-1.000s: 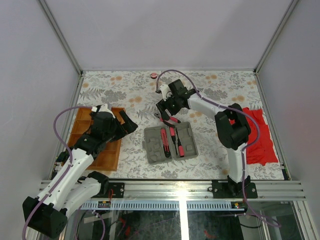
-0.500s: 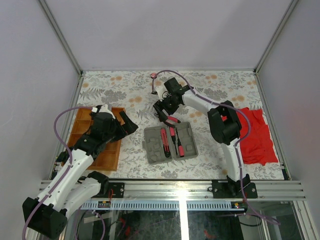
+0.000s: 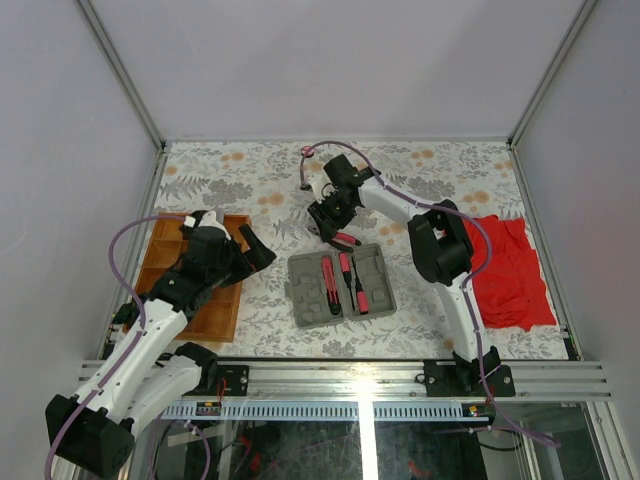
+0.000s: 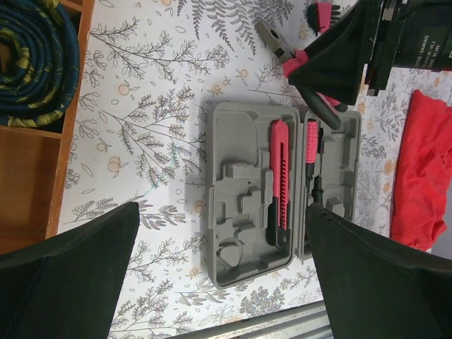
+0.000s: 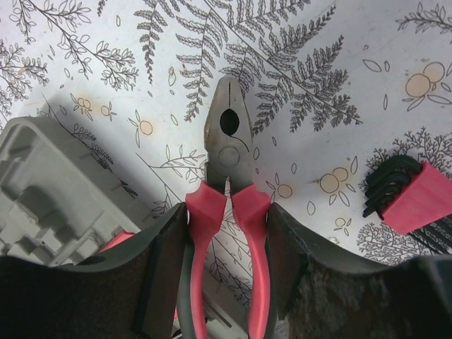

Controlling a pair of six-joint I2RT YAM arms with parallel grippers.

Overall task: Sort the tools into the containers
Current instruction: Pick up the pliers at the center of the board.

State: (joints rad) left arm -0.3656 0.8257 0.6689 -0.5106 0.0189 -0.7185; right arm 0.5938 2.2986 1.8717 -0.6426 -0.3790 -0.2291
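- White walls close in a table spread with a grey-and-orange floral cloth. A ribbed aluminium rail runs along the bottom of the top view.
- At lower left, the white-and-black left arm reaches up. The left gripper hangs over the right edge of the tray, jaws spread wide and holding nothing. Its black fingers fill the lower corners of its wrist view.
- From lower right, the right arm bends to upper centre, with the right gripper low over the cloth just above the case.
- A crumpled red cloth lies at the table's right edge.
- An orange-brown wooden tray with compartments sits at left. One compartment holds a dark blue-and-green patterned coil.
- A flat grey plastic hinged case lies open at centre, apart from both tray and red cloth.
- Steel-headed pliers with pink-red handles lie flat just above the case. In the wrist view the right gripper has its fingers pressed on the outer sides of both handles, grasping them.
- Near the case's middle, a long pink-red tool and a slimmer pink-red and black screwdriver lie side by side in recesses.
- Black hex keys in a pink-red holder lie right of the pliers, apart from them.
- A small round pink disc sits at the table's top edge, well apart from both containers.
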